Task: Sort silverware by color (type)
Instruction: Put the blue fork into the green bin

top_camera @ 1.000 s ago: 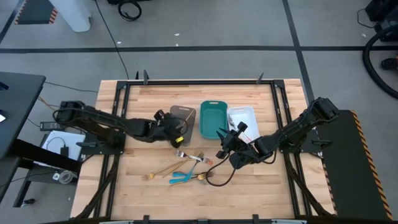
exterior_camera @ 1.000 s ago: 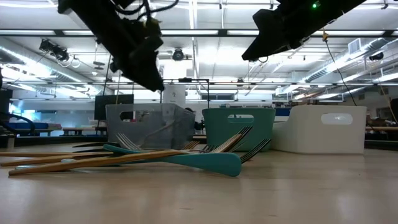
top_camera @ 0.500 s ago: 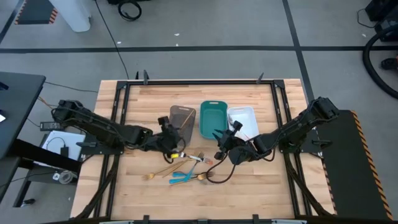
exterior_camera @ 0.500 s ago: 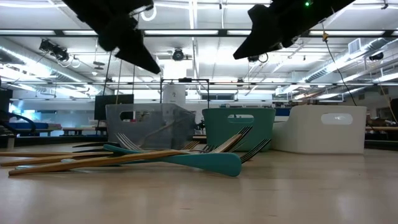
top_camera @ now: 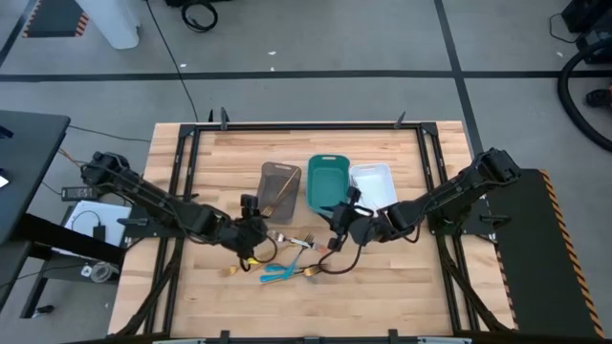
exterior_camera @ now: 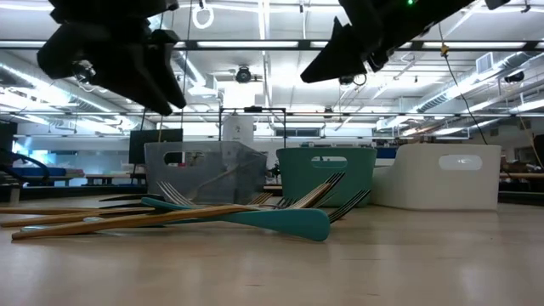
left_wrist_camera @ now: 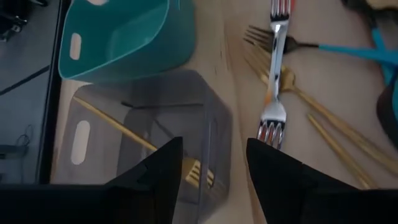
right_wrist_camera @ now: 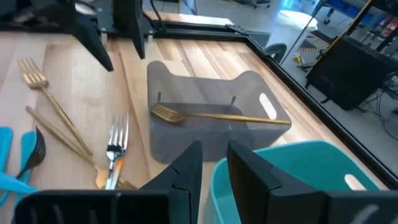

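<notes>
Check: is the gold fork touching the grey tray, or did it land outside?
Touching. The right wrist view shows the gold fork lying inside the grey tray, resting against its walls; the left wrist view agrees.

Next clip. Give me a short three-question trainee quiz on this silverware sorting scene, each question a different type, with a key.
1. True or false: the grey-brown tray holds a gold fork.
2. Which tray stands between the other two? A) the teal tray B) the white tray C) the grey-brown one
3. Fill in: the left gripper and right gripper both hang empty above the ___, where loose silverware lies.

Key: 1 true; 2 A; 3 table.
</notes>
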`<state>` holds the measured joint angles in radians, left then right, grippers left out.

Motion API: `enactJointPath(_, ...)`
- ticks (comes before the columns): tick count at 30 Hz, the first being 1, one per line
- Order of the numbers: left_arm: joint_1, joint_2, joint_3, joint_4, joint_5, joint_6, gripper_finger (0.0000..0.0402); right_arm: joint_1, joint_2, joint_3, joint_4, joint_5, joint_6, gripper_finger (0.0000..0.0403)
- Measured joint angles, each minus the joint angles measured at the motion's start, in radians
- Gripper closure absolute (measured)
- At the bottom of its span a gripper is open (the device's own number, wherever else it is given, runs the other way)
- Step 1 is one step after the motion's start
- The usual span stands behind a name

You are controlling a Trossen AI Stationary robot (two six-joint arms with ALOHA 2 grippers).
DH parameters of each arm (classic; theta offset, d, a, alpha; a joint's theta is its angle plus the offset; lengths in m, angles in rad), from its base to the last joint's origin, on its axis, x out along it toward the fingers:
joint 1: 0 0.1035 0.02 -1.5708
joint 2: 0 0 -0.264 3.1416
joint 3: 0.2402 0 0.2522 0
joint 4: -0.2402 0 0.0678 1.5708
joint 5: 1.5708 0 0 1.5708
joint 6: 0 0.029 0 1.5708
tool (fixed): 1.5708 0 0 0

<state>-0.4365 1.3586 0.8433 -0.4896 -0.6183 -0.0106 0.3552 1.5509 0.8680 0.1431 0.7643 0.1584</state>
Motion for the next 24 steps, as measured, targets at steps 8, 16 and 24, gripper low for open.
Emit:
enactJointPath(8,-0.043,0.000,0.000,-0.023,-0.013,0.023,0.0214,-0.003,0.000,0.000,0.013,0.000,-0.004,0.0319)
enactJointPath(16,-0.100,0.000,-0.037,0.028,-0.035,0.039,0.0214,-0.003,0.000,0.000,0.013,0.000,-0.004,0.0319)
enactJointPath(24,-0.118,0.000,-0.194,0.230,-0.060,0.022,0.0214,-0.003,0.000,0.000,0.013,0.000,-0.004,0.0319)
